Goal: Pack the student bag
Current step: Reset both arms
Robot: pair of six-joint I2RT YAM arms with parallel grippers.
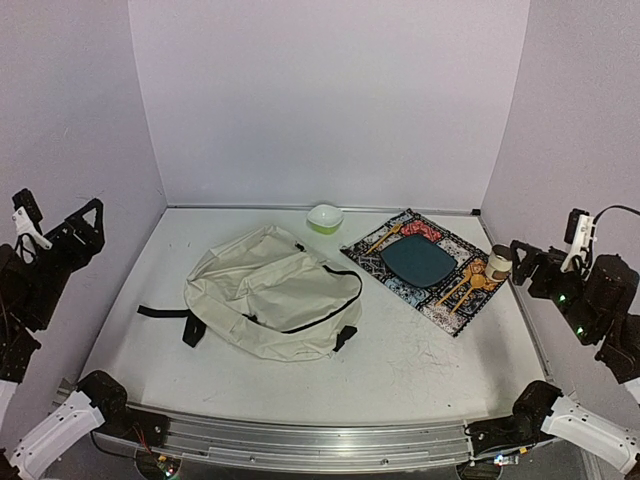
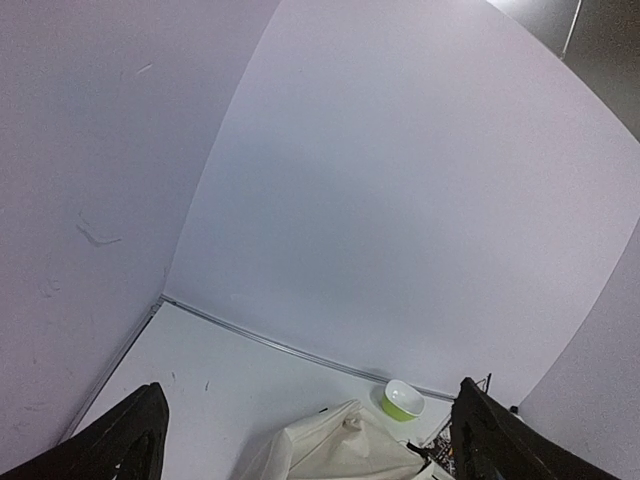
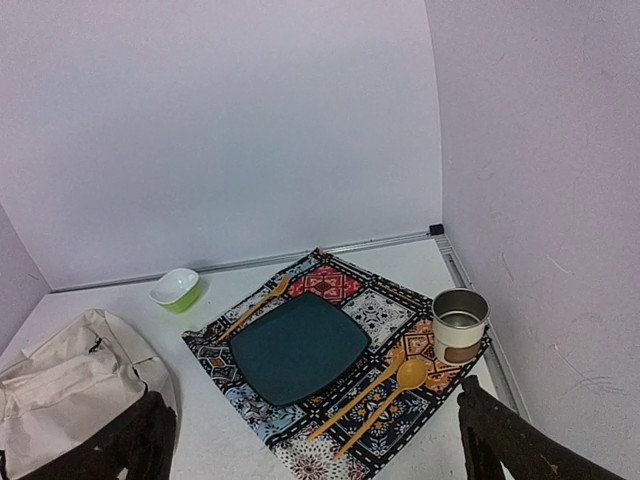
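At centre-left of the surface (image 1: 420,370): the bag (image 1: 275,300), lying flat and slack. A black zip line (image 1: 320,317) curves along its right side and a strap (image 1: 160,312) trails off to the left. It looks closed, though the zip pull is too small to make out.

To its right and apart from it lies a patterned mat (image 1: 425,230) with a dark plate (image 1: 418,260), wooden utensils (image 1: 462,288) and a cup (image 1: 499,262) at the mat's right corner. A green bowl (image 1: 324,217) sits behind the bag, near the back wall.

Left claw (image 2: 310,385): fingers spread wide, empty, raised well off the bag. Right claw (image 3: 312,392): likewise wide and empty, back from the mat.

Handling, as judged: soft cloth, likely light. It should sag and fold when lifted and gives nothing stiff to push against. Best hold is probably a pinch on a strap or on the fabric lip beside the zip, with 1 claw pinning while the other opens.
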